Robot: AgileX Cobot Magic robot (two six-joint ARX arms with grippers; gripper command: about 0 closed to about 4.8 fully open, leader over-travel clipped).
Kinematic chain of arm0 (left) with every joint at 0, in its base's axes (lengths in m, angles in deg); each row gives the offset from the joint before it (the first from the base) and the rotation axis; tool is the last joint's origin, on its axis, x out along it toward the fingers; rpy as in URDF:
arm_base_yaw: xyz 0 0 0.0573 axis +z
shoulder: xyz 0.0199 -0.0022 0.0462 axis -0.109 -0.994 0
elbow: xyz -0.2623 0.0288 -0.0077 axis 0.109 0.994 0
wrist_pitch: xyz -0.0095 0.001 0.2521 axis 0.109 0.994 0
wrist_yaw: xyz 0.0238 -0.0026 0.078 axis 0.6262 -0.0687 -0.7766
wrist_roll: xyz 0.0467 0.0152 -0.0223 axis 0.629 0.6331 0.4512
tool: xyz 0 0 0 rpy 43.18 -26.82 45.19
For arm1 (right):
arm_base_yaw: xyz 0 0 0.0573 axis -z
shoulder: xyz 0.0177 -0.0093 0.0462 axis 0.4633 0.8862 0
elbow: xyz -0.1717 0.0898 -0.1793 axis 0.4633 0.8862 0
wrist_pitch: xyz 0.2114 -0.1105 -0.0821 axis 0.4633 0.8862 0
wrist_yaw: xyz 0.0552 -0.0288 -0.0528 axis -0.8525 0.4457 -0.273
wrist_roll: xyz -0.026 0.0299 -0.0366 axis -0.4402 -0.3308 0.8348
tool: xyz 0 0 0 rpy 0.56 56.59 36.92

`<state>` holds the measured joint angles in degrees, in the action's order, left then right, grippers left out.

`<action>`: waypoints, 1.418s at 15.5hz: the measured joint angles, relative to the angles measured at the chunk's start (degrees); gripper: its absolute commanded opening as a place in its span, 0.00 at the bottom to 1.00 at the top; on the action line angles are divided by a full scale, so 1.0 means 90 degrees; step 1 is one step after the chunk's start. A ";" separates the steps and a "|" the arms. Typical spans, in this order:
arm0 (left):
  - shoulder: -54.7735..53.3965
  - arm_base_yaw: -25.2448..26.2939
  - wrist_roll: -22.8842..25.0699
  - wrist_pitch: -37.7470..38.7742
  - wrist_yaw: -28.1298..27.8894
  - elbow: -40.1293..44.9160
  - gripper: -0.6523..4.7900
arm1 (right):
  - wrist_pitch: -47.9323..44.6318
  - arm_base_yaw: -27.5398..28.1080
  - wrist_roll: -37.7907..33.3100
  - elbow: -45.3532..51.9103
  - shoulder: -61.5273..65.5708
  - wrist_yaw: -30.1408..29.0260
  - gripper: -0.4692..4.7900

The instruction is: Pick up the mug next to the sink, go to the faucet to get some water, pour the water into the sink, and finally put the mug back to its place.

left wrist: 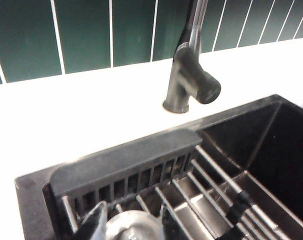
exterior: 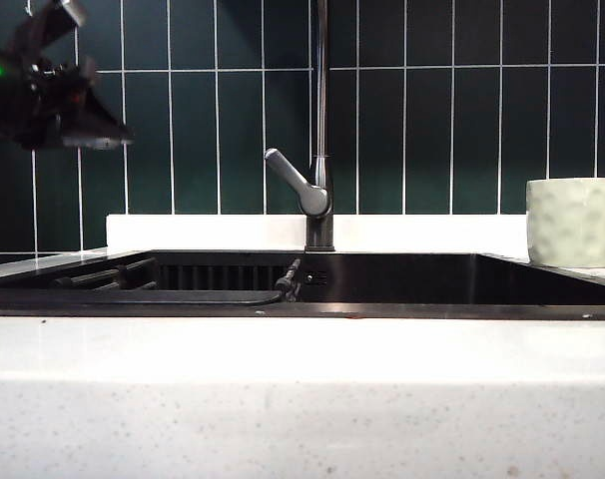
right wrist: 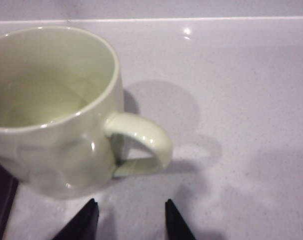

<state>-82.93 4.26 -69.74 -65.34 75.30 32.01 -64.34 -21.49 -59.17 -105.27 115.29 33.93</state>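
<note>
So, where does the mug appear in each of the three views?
Exterior view: the mug stands upright on the counter at the right edge, beside the sink.
Left wrist view: not in it.
Right wrist view: it fills the left side, handle toward the open right gripper.
Shared landmark: the white counter.

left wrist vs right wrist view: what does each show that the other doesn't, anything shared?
Only the left wrist view: the faucet, dark green wall tiles, the sink with a slatted rack inside it, and the left gripper open above that rack.

Only the right wrist view: the mug, upright on the counter, handle toward the open, empty right gripper.

Shared: just the white counter.
</note>
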 measured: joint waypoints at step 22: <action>-0.1469 -0.0046 -0.0160 -0.0102 0.0831 -0.1037 0.39 | -0.2322 0.0357 -0.0005 -0.0784 0.2361 0.0211 0.44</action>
<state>-96.15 3.84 -71.18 -66.26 82.78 22.67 -85.24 -18.28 -59.21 -112.33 136.54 35.83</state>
